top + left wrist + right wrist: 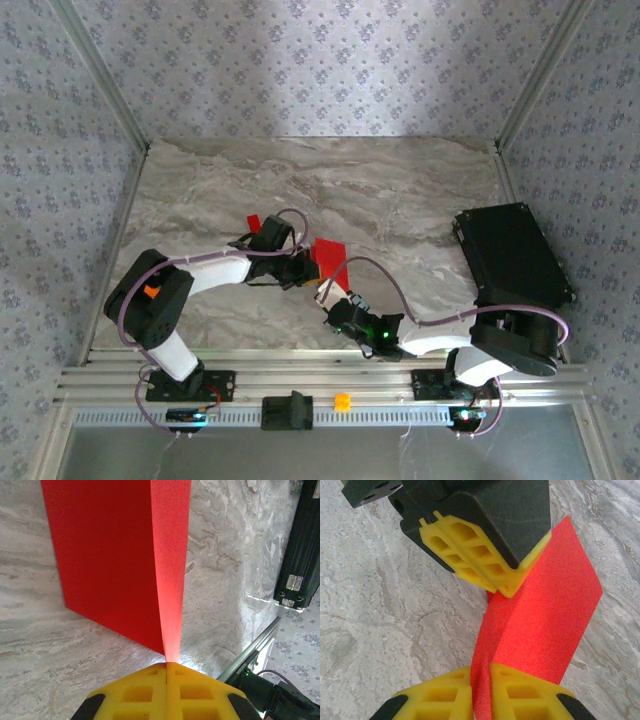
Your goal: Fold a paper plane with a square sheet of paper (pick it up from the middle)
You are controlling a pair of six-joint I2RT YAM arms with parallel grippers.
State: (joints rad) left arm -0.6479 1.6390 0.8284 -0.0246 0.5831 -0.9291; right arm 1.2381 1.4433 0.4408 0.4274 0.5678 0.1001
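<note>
Red square sheet of paper [545, 615] is partly folded: one panel flat, the other bent over along a soft crease. It's held up over the middle of the table [400, 190], slightly toward the near edge. Can't tell whether a corner brushes the marble.

Left gripper [166, 671]: yellow pads pressed together, pinching the sheet right on the fold line. Right gripper [481, 682]: pads on both sides of the bent edge, not yet pinching the same sheet, just beside the left one. The two grippers are nearly touching.

My read on handling:
- Near weightless but not floppy. The panels have some stiffness too, so they stand out flat where they're unsupported.
- It will likely tear or crumple if the arms pull apart or twist against each other, so moves need to be coordinated and gentle.
- Best hold is on the crease or a doubled layer close to it. A single-layer edge will probably just bend away from the pads.
- The surface looks matte, so I don't expect much slip in a firm pinch.

Small red block [253, 221] sits left of centre, apart from the sheet. Black case [510, 260] lies along the right edge, well apart.
</note>
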